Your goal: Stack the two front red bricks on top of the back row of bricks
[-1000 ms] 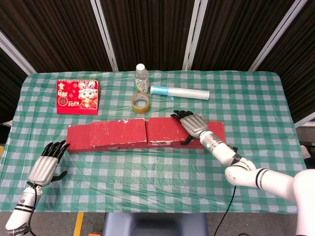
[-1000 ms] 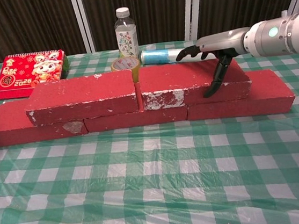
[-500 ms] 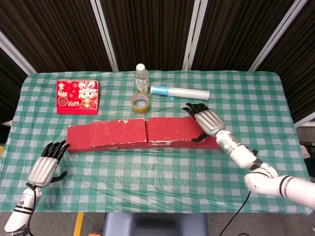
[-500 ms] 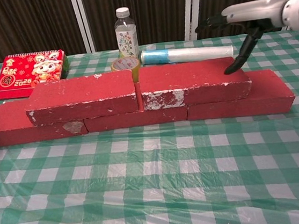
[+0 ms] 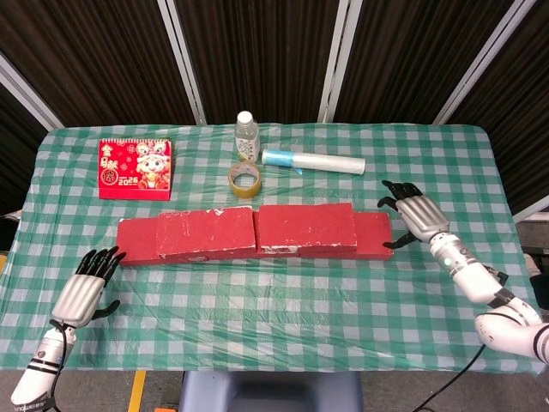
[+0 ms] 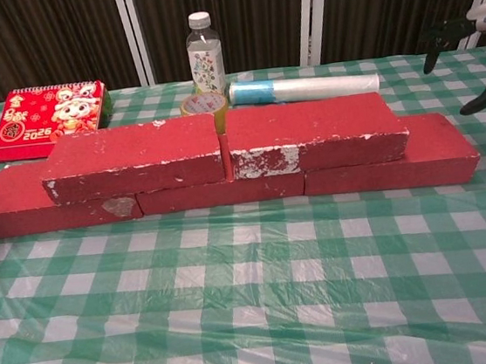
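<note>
Both top bricks, the left one and the right one, already lie end to end on the back row, meeting near the row's middle. The right robot hand hovers just off the row's right end, fingers spread and empty. The left robot hand rests open near the row's left end, holding nothing. These bricks look heavy, rigid and rough-faced; should one need nudging, its long sides offer the surest hold.

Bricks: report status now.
Left hand open, right hand open beside the stack. Two upper bricks sit on bottom row. Nothing blocking.
</note>
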{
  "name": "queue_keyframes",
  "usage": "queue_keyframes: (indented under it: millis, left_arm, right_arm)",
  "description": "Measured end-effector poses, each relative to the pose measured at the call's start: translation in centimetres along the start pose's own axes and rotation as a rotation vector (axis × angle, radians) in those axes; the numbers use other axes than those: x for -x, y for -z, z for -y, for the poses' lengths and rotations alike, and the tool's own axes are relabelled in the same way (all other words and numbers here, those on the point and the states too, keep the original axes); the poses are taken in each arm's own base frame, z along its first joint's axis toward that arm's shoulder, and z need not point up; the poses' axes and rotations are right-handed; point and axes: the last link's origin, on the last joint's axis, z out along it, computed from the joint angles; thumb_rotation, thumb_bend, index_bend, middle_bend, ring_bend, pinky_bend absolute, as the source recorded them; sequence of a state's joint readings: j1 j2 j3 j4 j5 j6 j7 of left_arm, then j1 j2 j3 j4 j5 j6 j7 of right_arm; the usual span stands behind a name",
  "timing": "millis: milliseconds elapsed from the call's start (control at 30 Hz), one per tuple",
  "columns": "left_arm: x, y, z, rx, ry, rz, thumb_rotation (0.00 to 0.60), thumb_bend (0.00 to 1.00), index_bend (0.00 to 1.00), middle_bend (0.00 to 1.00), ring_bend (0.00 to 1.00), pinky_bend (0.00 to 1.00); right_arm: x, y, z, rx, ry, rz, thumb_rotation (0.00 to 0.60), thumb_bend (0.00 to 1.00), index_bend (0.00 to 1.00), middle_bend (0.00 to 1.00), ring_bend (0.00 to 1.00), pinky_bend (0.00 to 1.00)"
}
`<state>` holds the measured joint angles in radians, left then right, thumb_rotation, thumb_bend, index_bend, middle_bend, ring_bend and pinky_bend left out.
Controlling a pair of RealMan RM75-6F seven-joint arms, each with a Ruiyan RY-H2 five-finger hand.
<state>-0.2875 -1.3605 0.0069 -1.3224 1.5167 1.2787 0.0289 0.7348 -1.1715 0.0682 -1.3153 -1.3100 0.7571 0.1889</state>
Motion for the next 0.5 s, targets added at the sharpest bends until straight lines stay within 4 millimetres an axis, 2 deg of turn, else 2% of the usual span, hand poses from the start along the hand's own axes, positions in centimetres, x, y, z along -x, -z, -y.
queue_keyframes:
  millis: [133,233,500]
  left_arm:
    - [-0.1,0.0,0.1,-0.001,0.001,-0.002,0.6,0.26,0.0,0.0,0.0,0.03]
    - [-0.1,0.0,0.2,-0.004,0.003,-0.001,0.6,0.26,0.0,0.0,0.0,0.03]
    - [-0.1,0.0,0.3,-0.006,0.006,-0.001,0.6,0.25,0.0,0.0,0.0,0.03]
  right_arm:
    - [2.1,-0.6,-0.3,0.0,-0.001,0.057,0.565,0.04,0.39,0.03,0.0,0.13]
    - [3.0,-0.9,0.1,-0.01,-0.01,0.085,0.562,0.04,0.39,0.03,0.0,0.13]
    - [3.4,-1.6,1.4,-0.04,-0.039,0.102,0.556,0.04,0.37,0.03,0.0,0.13]
